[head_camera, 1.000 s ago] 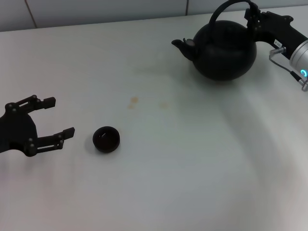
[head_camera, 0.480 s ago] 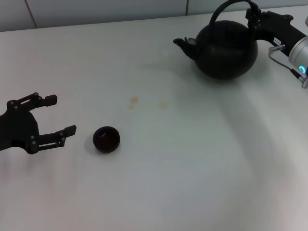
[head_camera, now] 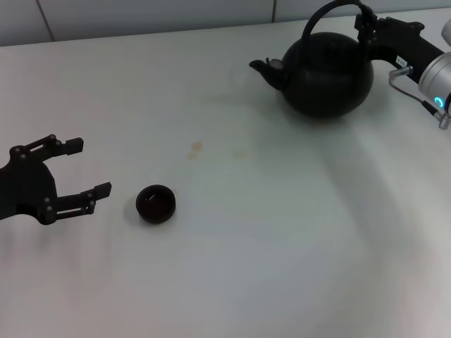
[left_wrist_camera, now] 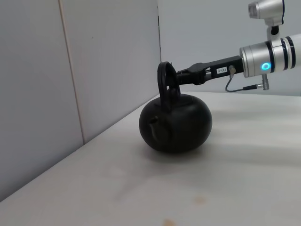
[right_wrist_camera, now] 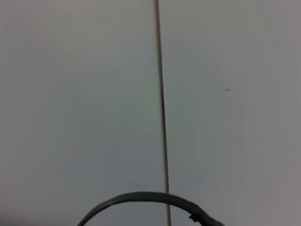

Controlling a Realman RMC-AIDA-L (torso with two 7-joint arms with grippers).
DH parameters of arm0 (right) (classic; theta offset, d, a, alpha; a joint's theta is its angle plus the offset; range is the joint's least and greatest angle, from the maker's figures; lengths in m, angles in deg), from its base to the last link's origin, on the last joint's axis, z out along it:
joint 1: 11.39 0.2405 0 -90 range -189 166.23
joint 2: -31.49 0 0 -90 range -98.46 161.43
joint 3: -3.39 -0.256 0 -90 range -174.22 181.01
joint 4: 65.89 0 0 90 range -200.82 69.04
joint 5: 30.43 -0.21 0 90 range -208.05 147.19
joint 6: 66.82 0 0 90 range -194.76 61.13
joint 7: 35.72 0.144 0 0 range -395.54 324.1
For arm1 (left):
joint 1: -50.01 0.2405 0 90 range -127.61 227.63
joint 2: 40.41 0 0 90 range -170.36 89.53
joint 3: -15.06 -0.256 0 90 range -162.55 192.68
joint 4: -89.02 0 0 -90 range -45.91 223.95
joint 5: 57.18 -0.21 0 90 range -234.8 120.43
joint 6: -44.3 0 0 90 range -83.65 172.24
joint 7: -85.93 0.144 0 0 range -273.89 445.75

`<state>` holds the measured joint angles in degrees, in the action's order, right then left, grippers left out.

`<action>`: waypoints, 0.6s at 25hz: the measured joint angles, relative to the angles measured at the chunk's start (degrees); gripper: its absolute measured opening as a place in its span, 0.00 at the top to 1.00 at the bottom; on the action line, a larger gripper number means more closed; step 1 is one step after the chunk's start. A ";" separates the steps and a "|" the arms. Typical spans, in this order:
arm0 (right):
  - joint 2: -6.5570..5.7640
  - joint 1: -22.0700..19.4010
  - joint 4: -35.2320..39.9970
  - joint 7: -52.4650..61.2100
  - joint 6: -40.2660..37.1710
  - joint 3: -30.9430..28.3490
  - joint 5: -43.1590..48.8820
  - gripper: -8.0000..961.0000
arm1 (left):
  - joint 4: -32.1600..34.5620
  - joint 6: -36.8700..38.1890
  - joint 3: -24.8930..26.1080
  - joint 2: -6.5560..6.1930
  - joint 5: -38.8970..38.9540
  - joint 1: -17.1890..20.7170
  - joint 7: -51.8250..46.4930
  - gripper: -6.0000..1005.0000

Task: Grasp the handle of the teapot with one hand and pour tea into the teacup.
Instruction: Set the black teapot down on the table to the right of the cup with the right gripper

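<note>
The matte-black teapot stands at the far right of the white table, spout pointing left. My right gripper reaches in from the right and is shut on the right side of the arched handle. The left wrist view shows the teapot, its handle and the right gripper clamped on it. The right wrist view shows only the handle's arc against the wall. The tiny black teacup sits at the near left. My left gripper is open and empty, just left of the cup.
A tiled wall runs along the table's far edge, right behind the teapot. Small brownish stains mark the table between cup and pot.
The teapot has shifted very slightly left in the right gripper's hold. The left gripper edged a little away from me, then held still.
</note>
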<state>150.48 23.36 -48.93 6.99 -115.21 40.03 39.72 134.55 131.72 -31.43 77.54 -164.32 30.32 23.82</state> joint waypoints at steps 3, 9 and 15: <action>0.01 0.11 0.00 0.00 0.62 0.10 0.00 0.91 | 0.00 0.13 0.00 0.00 0.04 0.00 0.08 0.14; 0.08 0.70 -0.32 0.00 2.13 0.14 0.00 0.89 | 0.43 0.51 0.00 0.00 0.03 0.04 0.05 0.14; 0.18 1.36 -0.42 0.01 4.08 1.50 -0.01 0.86 | 0.54 0.55 -0.18 0.00 -0.01 0.28 -0.17 0.14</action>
<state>150.67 24.72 -49.35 7.00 -111.13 41.53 39.70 135.08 132.27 -31.60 77.54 -164.33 30.60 23.65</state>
